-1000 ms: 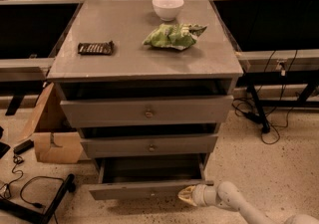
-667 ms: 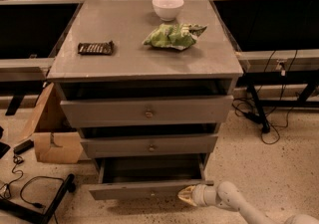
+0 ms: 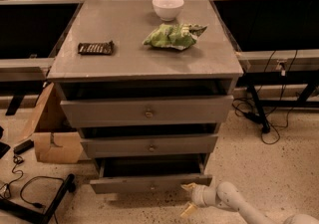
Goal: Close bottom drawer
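The bottom drawer [image 3: 149, 184] is the lowest and slimmest grey front of the cabinet, with a small brass knob. It stands pulled out, its dark box interior showing above the front. My gripper [image 3: 188, 199] is at floor level just in front of the drawer's right end, on a white arm coming from the lower right. Its two yellowish fingers are spread, one finger [image 3: 188, 187] touching or nearly touching the drawer front, the other lower. It holds nothing.
The middle drawer [image 3: 149, 146] and top drawer [image 3: 147, 111] also stand slightly out. On the cabinet top are a white bowl [image 3: 168, 7], a green chip bag [image 3: 172, 36] and a dark bar [image 3: 95, 48]. A cardboard box [image 3: 52, 133] and cables lie at left.
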`<state>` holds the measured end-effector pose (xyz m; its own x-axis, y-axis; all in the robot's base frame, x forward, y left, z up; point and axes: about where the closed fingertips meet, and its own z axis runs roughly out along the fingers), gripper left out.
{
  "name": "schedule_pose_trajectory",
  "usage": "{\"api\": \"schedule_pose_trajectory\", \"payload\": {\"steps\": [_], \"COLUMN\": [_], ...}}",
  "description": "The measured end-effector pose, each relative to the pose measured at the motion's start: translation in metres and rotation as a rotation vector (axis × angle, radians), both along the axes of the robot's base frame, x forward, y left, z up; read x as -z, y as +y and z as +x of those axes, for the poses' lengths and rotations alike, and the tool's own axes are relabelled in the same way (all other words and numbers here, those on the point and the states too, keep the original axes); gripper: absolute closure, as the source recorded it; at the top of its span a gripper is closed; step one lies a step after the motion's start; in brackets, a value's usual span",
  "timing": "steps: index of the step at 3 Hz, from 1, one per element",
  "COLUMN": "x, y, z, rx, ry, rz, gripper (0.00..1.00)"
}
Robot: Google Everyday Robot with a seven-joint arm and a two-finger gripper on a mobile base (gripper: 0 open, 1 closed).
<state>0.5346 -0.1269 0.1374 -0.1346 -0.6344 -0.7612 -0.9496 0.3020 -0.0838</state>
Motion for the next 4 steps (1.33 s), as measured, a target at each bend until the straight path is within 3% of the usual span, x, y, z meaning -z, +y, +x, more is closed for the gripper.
{"api": "schedule_pose_trajectory", "payload": {"steps": [1, 2, 3, 4], "x": [0.0, 0.0, -0.004, -0.003], "y": [0.0, 0.0, 0.004, 0.024], "z": [0.0, 0.0, -0.008, -0.016], "rx": [0.0, 0.0, -0.003, -0.021], "ry": [0.0, 0.0, -0.002, -0.005], "rz": [0.0, 0.0, -0.027, -0.076], "gripper": [0.0, 0.18, 0.41, 0.72]}}
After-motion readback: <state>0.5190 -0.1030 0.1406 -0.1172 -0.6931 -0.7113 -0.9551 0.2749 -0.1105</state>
